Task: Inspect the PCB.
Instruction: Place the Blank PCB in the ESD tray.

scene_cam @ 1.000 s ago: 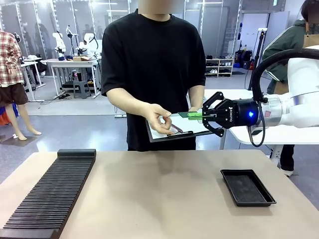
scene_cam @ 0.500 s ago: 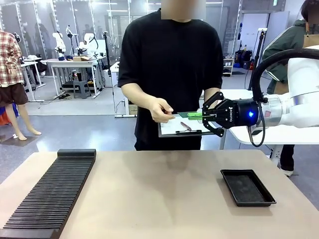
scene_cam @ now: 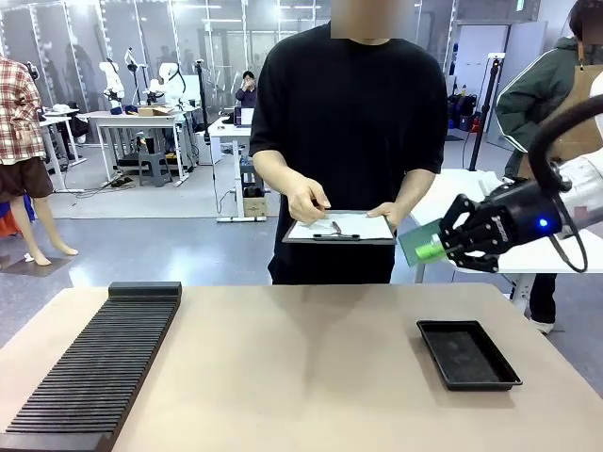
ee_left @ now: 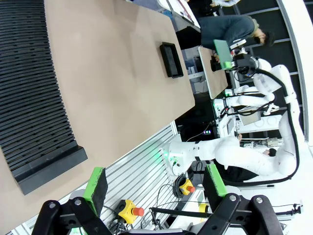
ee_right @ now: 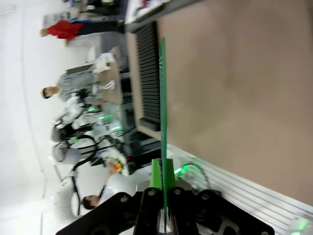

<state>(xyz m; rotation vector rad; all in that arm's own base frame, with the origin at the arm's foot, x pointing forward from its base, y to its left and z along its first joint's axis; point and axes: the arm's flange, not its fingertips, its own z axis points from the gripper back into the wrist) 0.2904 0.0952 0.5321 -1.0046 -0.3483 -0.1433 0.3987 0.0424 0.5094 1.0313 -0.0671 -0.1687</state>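
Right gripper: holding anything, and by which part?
Yes: the right gripper pinches the PCB by one edge, above the table.

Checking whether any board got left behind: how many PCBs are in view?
1. The PCB is held in the right gripper, up in the air past the table's far right edge, beside the person's clipboard. The black tray looks bare, as far as can be seen.

Black tray (scene_cam: 468, 354) right, ribbed black rack (scene_cam: 99, 363) left — both on the table (scene_cam: 301, 377).
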